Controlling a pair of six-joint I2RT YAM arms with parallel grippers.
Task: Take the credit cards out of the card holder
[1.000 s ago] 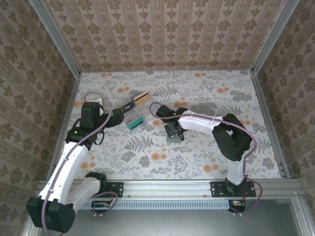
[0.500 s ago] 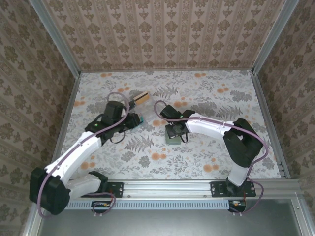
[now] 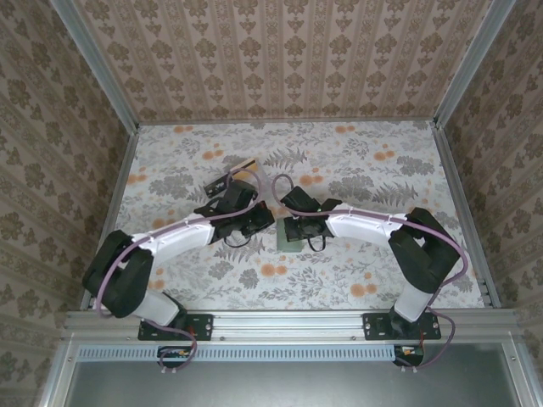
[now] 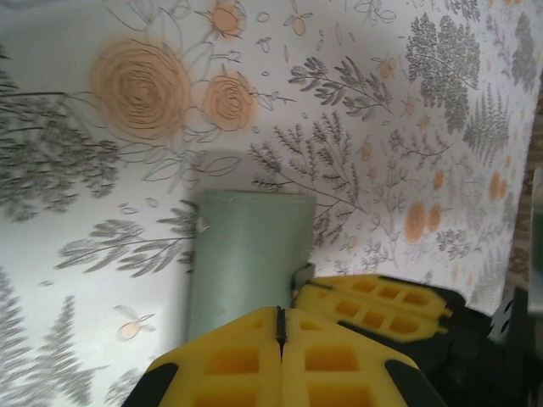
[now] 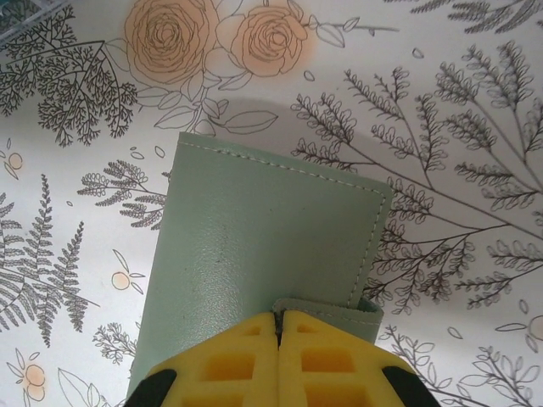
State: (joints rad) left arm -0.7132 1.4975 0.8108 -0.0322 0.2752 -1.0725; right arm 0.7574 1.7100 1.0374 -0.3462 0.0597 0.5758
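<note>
The card holder (image 3: 291, 243) lies folded shut and flat on the flowered surface (image 3: 365, 170), with its stitched grey-green cover turned up. The credit cards are judged to be enclosed between its two panels, so no part of the task can be counted as done.

The right pincer (image 5: 278, 326) is set over the closing strap at one long side of the holder, its yellow fingers brought together with no gap between them. Just beside the tips, the strap wraps over the cover's long side. Whether the strap is nipped between the fingers or only pressed down by them cannot be told. Either way, this placement is judged to pin the soft holder so that it is not pushed about on the smooth surface.

The left pincer (image 4: 280, 326) is likewise closed tight, with nothing seen held, and is brought to the holder, just beside the right pincer's fingers (image 4: 382, 315). A second tool is probably wanted here (a limp bifold is hardly opened by one alone).

The cover's free edge is judged to need lifting while the other panel is held down; otherwise the whole holder may be dragged or raised.

A tan-and-black block (image 3: 242, 165) is left well apart from the holder.
</note>
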